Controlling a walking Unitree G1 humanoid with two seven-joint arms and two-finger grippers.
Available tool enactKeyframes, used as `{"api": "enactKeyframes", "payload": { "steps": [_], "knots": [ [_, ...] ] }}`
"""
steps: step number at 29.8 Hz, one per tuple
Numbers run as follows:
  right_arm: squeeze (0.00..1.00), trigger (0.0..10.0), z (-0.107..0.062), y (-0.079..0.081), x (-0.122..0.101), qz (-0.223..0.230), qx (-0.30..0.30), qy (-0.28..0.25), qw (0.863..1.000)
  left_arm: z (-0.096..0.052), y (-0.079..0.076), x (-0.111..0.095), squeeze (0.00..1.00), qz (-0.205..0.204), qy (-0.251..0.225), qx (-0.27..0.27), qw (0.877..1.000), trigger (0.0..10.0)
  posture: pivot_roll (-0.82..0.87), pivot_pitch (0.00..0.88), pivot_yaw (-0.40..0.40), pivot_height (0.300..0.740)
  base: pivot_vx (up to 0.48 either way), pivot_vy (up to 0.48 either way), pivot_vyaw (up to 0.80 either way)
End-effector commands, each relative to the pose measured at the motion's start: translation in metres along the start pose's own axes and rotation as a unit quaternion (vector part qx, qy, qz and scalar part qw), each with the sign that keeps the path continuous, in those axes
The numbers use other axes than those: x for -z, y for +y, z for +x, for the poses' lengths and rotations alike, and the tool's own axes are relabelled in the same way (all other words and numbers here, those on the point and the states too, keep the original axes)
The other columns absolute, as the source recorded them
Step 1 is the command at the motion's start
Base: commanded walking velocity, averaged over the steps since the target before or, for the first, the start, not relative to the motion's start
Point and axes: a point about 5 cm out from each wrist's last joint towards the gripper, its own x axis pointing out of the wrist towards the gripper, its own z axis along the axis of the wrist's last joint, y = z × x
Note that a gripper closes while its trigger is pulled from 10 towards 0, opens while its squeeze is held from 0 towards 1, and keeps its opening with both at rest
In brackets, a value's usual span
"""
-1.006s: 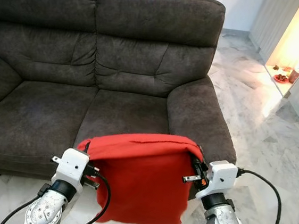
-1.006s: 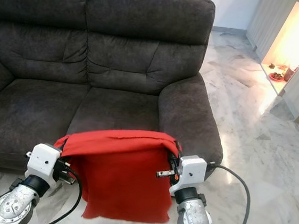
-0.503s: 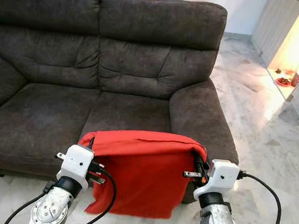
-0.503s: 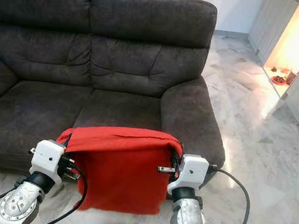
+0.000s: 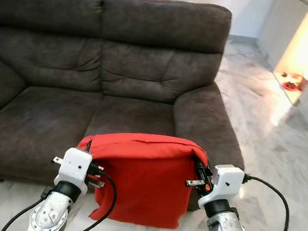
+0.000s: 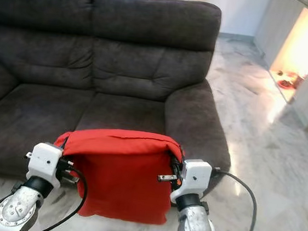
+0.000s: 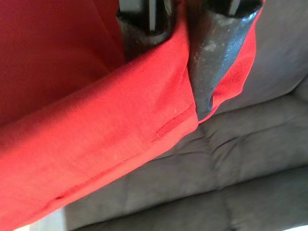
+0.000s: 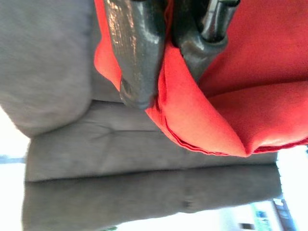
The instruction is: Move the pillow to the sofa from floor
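Left claw (image 5: 90,152) and right claw (image 5: 199,165) each pinch a top corner of your red pillow (image 5: 142,187), which hangs a little higher than a moment ago before the sofa (image 5: 48,121) seat, ready for placing.

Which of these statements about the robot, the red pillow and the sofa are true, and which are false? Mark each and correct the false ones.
1. The red pillow lies flat on the sofa seat. False: it hangs in front of the seat, held up.
2. The left gripper pinches the pillow's edge. True.
3. The right gripper is open and empty. False: it is shut on the pillow.
4. The sofa is dark grey. True.
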Motion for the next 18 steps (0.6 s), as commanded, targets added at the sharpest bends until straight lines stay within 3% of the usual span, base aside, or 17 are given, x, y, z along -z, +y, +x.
{"api": "enactKeyframes", "payload": {
  "steps": [1,9,15,18],
  "knots": [
    [0.0,10.0,0.002,-0.0024,-0.0161,-0.002,0.007,-0.036,0.999,0.0026,0.013,-0.0133,0.0,0.014,-0.031,-0.032,0.999,10.0,0.02,0.055,0.014,0.74,0.0,0.0,0.0],
    [0.0,10.0,0.0024,-0.004,-0.0163,0.003,0.007,-0.031,0.999,0.0036,0.0131,-0.0128,0.0,0.013,-0.03,-0.033,0.999,10.0,0.02,0.064,0.014,0.74,0.0,0.0,0.0],
    [0.0,10.0,0.0034,0.0006,-0.0134,-0.003,-0.004,-0.023,1.0,0.0037,0.0137,-0.0122,0.0,0.013,-0.029,-0.033,0.999,10.0,0.03,0.072,0.014,0.74,0.0,0.0,0.76],
    [0.0,10.0,0.0036,-0.0003,-0.0132,0.006,0.001,-0.022,1.0,0.0038,0.0138,-0.0122,0.0,0.014,-0.029,-0.033,0.999,10.0,0.02,0.074,0.016,0.74,0.0,0.0,0.0]
  ]
}}
